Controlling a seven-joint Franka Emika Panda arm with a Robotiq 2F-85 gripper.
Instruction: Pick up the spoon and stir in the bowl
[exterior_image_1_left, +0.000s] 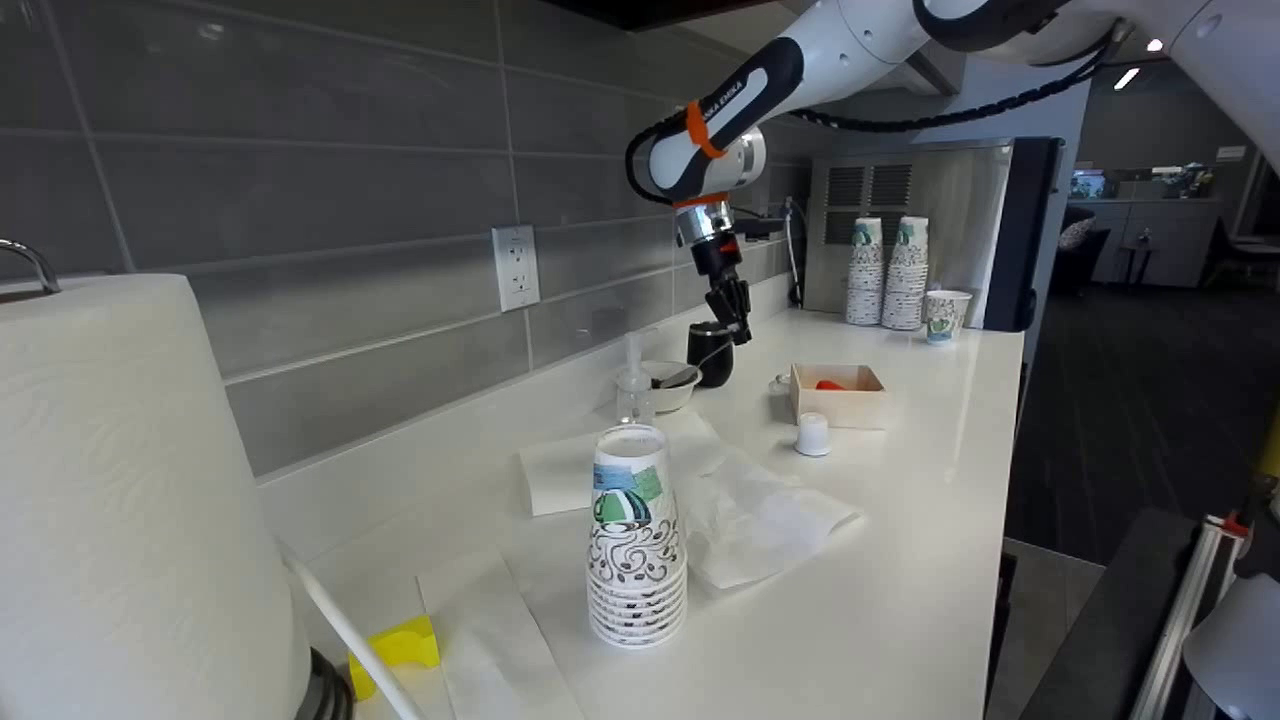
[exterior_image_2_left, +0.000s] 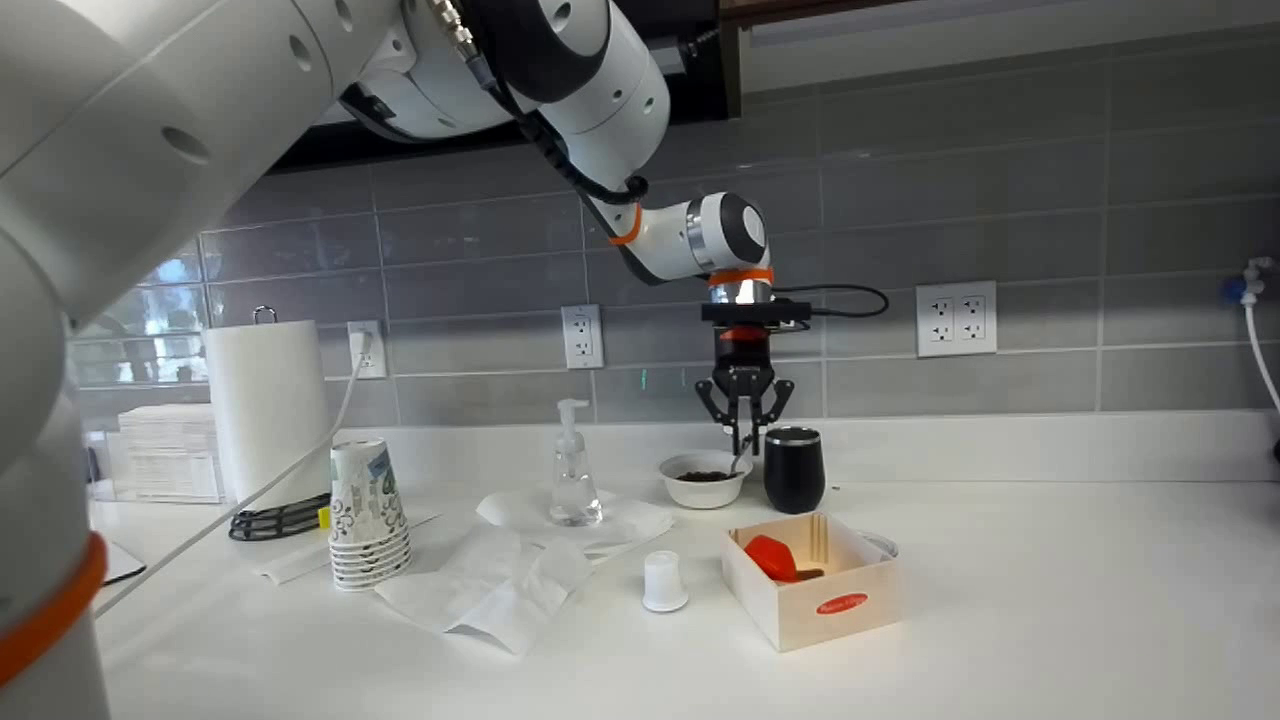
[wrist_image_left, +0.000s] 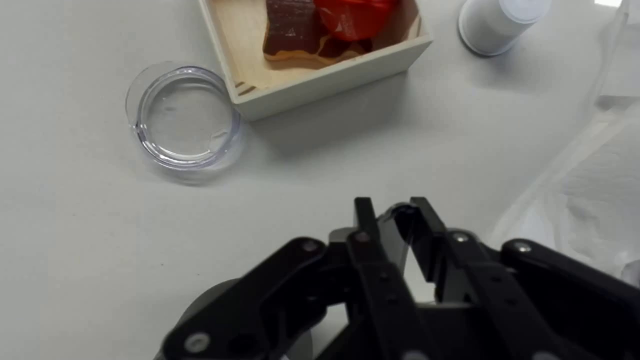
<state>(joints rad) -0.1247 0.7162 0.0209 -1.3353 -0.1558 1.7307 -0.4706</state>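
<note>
The small white bowl stands near the wall with dark contents in it; it also shows in an exterior view. The spoon leans in the bowl with its handle slanting up to my gripper. In the wrist view the shiny handle end of the spoon fills the narrow gap between my fingertips and appears to touch both. My gripper looks shut on it, above the bowl's rim beside the mug. The bowl is mostly hidden behind my fingers in the wrist view.
A black mug stands right beside the bowl. A wooden box with red and brown pieces, a clear lid and a small white cup are nearby. A soap pump bottle stands on crumpled paper towels.
</note>
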